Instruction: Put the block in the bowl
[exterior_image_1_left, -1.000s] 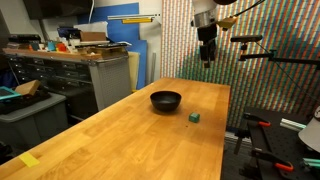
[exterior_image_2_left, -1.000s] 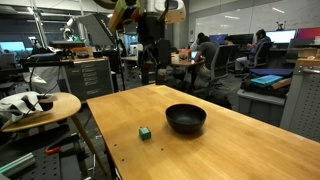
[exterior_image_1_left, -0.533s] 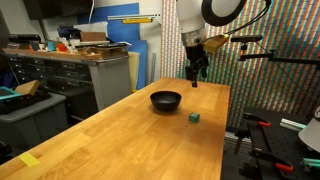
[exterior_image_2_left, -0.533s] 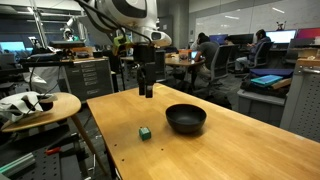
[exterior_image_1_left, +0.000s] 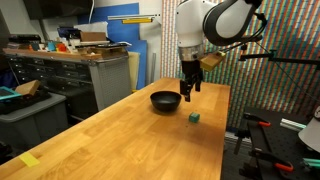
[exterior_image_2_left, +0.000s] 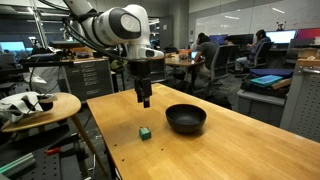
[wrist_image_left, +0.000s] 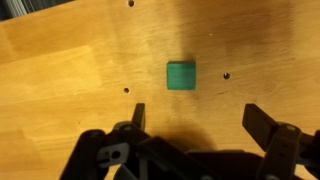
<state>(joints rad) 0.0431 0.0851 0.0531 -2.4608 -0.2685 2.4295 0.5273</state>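
The block (exterior_image_1_left: 193, 117) is a tiny dark-green cube lying on the wooden table, also seen in an exterior view (exterior_image_2_left: 145, 132) and in the wrist view (wrist_image_left: 181, 75). The bowl (exterior_image_1_left: 166, 100) is round, shallow and black, standing beside the block in both exterior views (exterior_image_2_left: 185, 118). It is out of the wrist view. My gripper (exterior_image_1_left: 187, 95) hangs in the air above the block, also in an exterior view (exterior_image_2_left: 145, 102). In the wrist view the gripper (wrist_image_left: 196, 117) is open and empty, with the block lying ahead of its fingers.
The wooden table (exterior_image_1_left: 130, 140) has screw holes in its top. A metal drawer cabinet (exterior_image_1_left: 70, 75) stands beyond one edge. A round side table (exterior_image_2_left: 40, 108) with white things on it stands near the other edge. People sit at desks (exterior_image_2_left: 205, 52) behind.
The arm has come down from high behind the table and moved toward the block. The gripper now hangs low over it. Block and bowl have not moved.
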